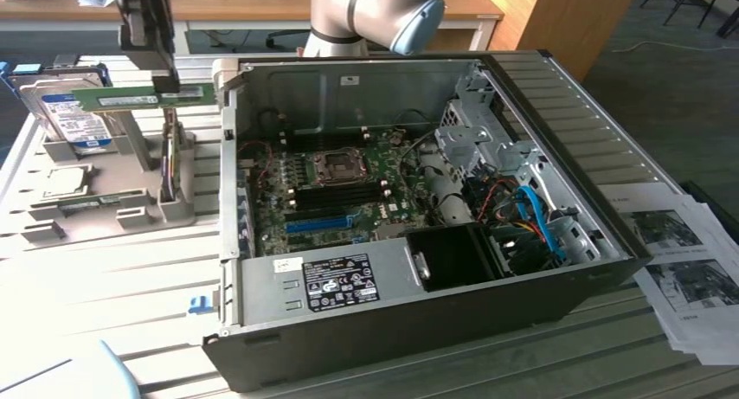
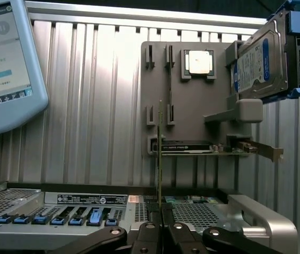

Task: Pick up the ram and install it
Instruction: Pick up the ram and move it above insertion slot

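Hand clamps the ram, long axis level, above the grey holder, with the open computer case to the exterior view's right.

arm: silver-grey tube, pale blue joint cap | claw: black links, silver screws

The ram hangs in open air above the grey holder, near the upright hard drive. The case wall stands between it and the motherboard, open from above; a drive cage and cables crowd the exterior view's right.
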Motion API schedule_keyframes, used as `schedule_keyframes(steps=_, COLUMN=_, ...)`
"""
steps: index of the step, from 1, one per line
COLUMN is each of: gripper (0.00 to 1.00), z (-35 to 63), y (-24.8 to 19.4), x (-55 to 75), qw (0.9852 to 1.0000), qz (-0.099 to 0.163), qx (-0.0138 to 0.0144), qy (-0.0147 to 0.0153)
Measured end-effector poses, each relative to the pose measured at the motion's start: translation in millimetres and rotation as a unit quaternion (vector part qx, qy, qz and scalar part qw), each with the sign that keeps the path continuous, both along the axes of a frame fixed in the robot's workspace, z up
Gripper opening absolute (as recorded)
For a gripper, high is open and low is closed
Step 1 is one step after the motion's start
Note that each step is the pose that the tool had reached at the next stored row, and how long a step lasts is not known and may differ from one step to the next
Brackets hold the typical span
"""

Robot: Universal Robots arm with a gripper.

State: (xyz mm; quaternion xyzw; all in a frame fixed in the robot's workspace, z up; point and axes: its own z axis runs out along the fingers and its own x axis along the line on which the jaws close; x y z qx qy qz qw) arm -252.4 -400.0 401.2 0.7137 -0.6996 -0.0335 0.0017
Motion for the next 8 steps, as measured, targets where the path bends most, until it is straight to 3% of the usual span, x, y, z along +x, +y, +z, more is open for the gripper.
schedule_keyframes(steps=8, gripper=0.11, z=0.0, y=0.0, x=18.9, qw=1.0000, qz=0.000, qx=0.0004, qy=0.0011)
